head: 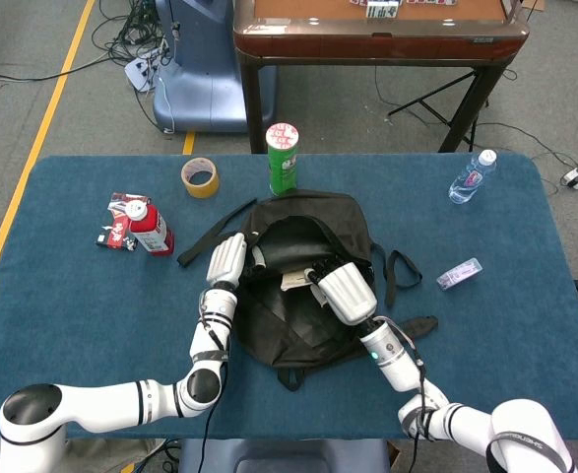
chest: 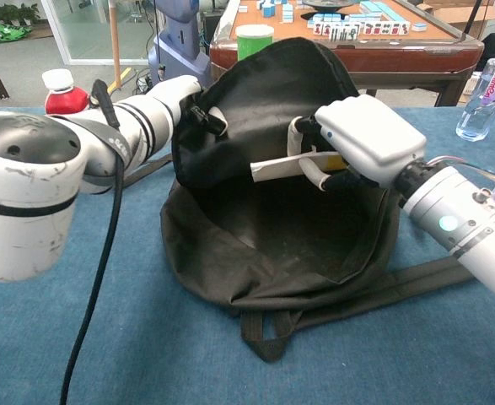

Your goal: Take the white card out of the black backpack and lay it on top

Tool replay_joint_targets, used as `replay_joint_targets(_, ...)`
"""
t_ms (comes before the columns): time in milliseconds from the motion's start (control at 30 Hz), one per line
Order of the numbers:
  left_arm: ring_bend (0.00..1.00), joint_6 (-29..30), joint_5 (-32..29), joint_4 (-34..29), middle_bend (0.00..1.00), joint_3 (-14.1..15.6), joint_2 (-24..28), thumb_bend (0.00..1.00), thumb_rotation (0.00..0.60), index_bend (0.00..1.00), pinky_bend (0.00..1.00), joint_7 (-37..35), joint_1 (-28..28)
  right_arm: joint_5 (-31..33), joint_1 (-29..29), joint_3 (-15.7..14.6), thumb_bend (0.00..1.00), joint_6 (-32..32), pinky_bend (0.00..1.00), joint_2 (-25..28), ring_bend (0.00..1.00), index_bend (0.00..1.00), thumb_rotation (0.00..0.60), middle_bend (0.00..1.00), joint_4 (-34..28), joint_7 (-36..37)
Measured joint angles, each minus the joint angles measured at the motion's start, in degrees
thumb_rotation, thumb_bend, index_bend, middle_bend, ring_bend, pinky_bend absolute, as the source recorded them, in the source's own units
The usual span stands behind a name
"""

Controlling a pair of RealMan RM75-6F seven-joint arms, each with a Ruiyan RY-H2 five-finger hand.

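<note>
Right hand (chest: 367, 139) grips flat white card (chest: 287, 165), lifting clear of soft black backpack (chest: 264, 253); left hand (head: 226, 259) holds its rim; next, lay card on top.

On my feed both arms are glossy white tubes with black bands at the joints. My left arm ends in a big rounded white shoulder cap with small dark holes, and a black cable trails along it. My right hand (chest: 369, 139) is a boxy white shell; a green light glows on its forearm, beside thin wires.
</note>
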Motion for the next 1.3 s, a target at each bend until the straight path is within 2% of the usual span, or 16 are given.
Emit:
replay_joint_targets(400,0.57,-1.8,1.9,-0.7,0.68,2.7,1.7,0.79,0.600,0.63,0.26,-0.8,1.6,-4.0,-3.2,-0.3,0.54,6.2,0.52,16.0,0.60,0.86,0.600,0.66,-25.0,-4.7)
replay_joint_targets(533,0.55,-2.7,4.2,-1.8,0.66,4.7,2.9,0.78,0.600,0.61,0.24,-1.2,2.6,-4.7,-4.1,0.8,0.54,7.5,0.52,21.3,0.61,0.86,0.600,0.67,-32.7,-5.9)
replay_joint_targets(733,0.52,-3.8,8.9,-3.8,0.63,8.3,5.1,0.78,0.600,0.57,0.21,-2.1,4.5,-4.1,-5.2,3.4,0.54,8.3,0.53,27.2,0.62,0.86,0.600,0.67,-39.7,-6.5)
replay_joint_targets(800,0.49,-4.5,11.0,-5.1,0.60,10.1,6.6,0.78,0.600,0.53,0.18,-2.3,5.3,-3.5,-5.6,4.6,0.54,8.6,0.53,28.8,0.62,0.86,0.600,0.67,-41.2,-6.1)
replay_joint_targets(867,0.46,-5.4,11.9,-6.6,0.57,11.5,8.3,0.73,0.600,0.46,0.16,-2.3,5.9,-2.9,-5.9,5.7,0.54,8.9,0.53,30.2,0.62,0.86,0.600,0.67,-42.3,-5.8)
replay_joint_targets(1033,0.35,-7.9,12.9,-11.8,0.39,14.3,13.9,0.42,0.600,0.17,0.11,-0.5,6.8,-1.8,-7.0,7.6,0.54,10.1,0.53,33.1,0.62,0.86,0.600,0.67,-44.6,-4.5)
replay_joint_targets(1100,0.31,-8.4,13.2,-14.0,0.33,15.2,15.8,0.35,0.600,0.09,0.10,0.3,7.0,-1.3,-7.4,8.2,0.54,10.5,0.53,34.0,0.62,0.86,0.600,0.67,-45.2,-4.5)
replay_joint_targets(1200,0.27,-8.4,14.6,-17.0,0.28,16.1,18.0,0.31,0.600,0.01,0.10,1.0,7.3,-0.1,-8.0,8.9,0.54,10.6,0.53,35.1,0.62,0.86,0.600,0.67,-45.8,-4.3)
replay_joint_targets(1300,0.26,-7.4,17.3,-19.2,0.27,16.6,19.0,0.31,0.600,0.00,0.10,0.5,8.1,0.9,-8.2,9.2,0.54,9.8,0.53,35.6,0.62,0.86,0.600,0.67,-45.9,-4.1)
